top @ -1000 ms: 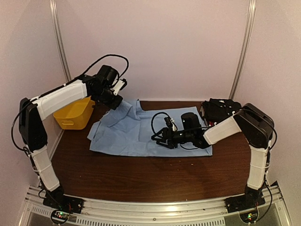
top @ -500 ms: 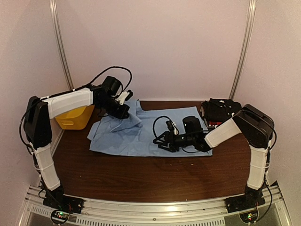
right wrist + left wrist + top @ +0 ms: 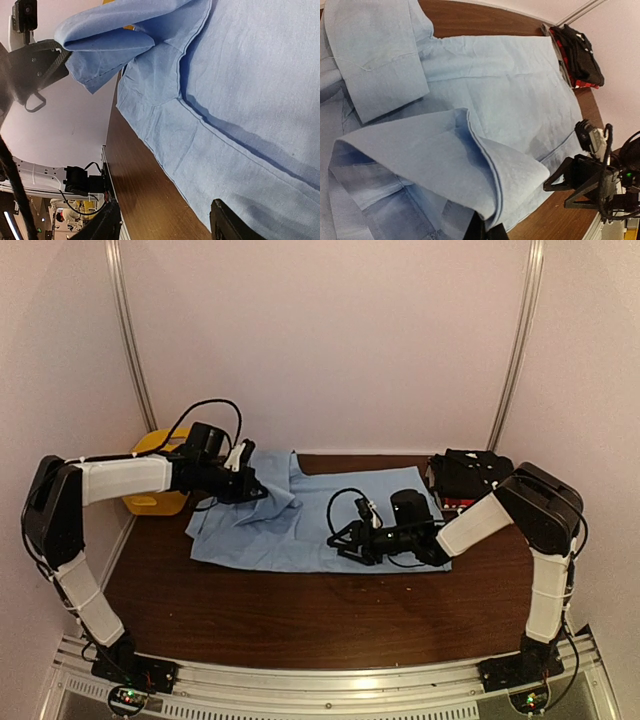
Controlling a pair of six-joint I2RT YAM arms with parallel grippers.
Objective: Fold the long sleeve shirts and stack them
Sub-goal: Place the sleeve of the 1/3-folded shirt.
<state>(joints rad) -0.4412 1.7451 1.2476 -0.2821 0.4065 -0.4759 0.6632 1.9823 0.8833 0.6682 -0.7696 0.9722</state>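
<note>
Blue cloth covers the middle of the table [image 3: 300, 620] in the overhead view. The light blue shirt [image 3: 300, 530] lies spread out and only partly gathered, so the folding looks to be at an early stage. Behind the right gripper [image 3: 347, 538], toward its outer side, a black shirt [image 3: 468, 475] sits already folded on a red-edged shirt [image 3: 452, 503] — a stack the blue one has yet to join. The left gripper [image 3: 250, 487] is clenched on a raised flap at the blue shirt's far left. A yellow basket [image 3: 148, 504] stands just behind that arm.

From the left wrist, the pinched fold [image 3: 485, 195] rises straight from the shut fingertips at the bottom of the frame and doubles over the shirt's body. A cuffed sleeve [image 3: 380, 75] lies flat beyond it. Ahead, at the shirt's hem, stands the right gripper [image 3: 572, 185], with the two folded shirts further off behind it.

From the right wrist, the fingers [image 3: 227, 225] stand well apart with nothing gripped between them. The blue shirt's hem and bare table [image 3: 140, 190] lie under the gap, and whether the tips touch the cloth cannot be told. Ahead, the left gripper [image 3: 37, 62] holds the lifted flap clear of the table — the fold is begun, not yet laid.
</note>
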